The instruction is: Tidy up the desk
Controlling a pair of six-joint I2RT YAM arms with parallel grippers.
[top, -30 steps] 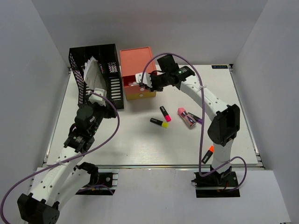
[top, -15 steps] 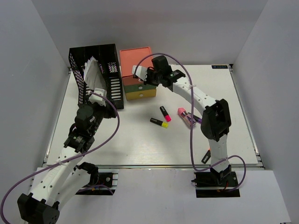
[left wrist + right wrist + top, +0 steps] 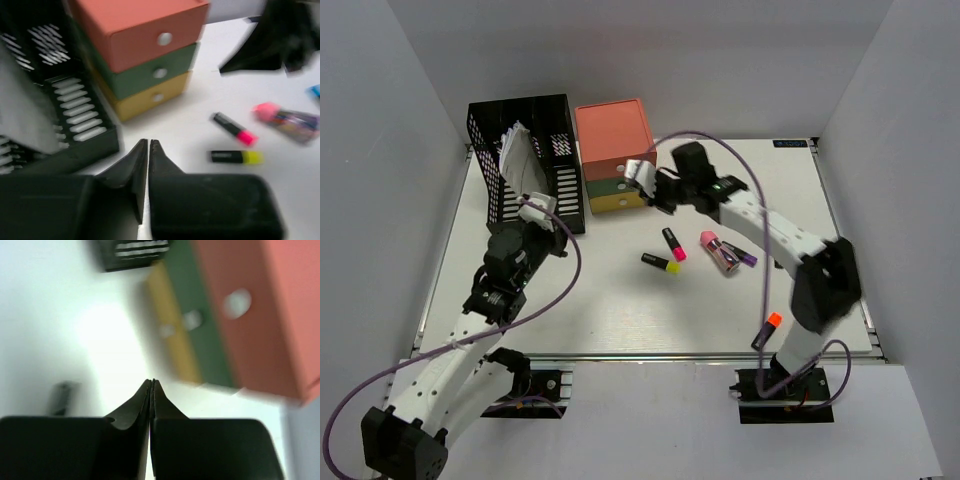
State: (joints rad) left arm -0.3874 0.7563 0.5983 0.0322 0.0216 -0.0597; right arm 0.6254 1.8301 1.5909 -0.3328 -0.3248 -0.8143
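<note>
The white desk (image 3: 620, 310) fills the middle of the overhead view, with my two arms reaching onto it from its near edge. My right gripper (image 3: 151, 382) is pressed fully closed with nothing between its fingers. A second ago it was up against the open top drawer of the small drawer unit (image 3: 615, 150) at the back of the desk. Now the coral, green and yellow drawers all sit flush, and the gripper has drawn back to hover just in front of the unit's right corner. My right elbow has swung out toward the right edge. My left gripper (image 3: 148, 142) hangs beside the black mesh file rack (image 3: 560, 130) in the back left corner, its fingers nearly meeting with only a thin slit between them, holding nothing. It has shifted only slightly. A yellow-capped highlighter (image 3: 660, 263), a pink-capped highlighter (image 3: 674, 243) and a pink-and-purple cluster of pens (image 3: 723, 250) lie where they lay before, mid-desk. An orange-capped marker (image 3: 766, 330) lies near the front right edge.
</note>
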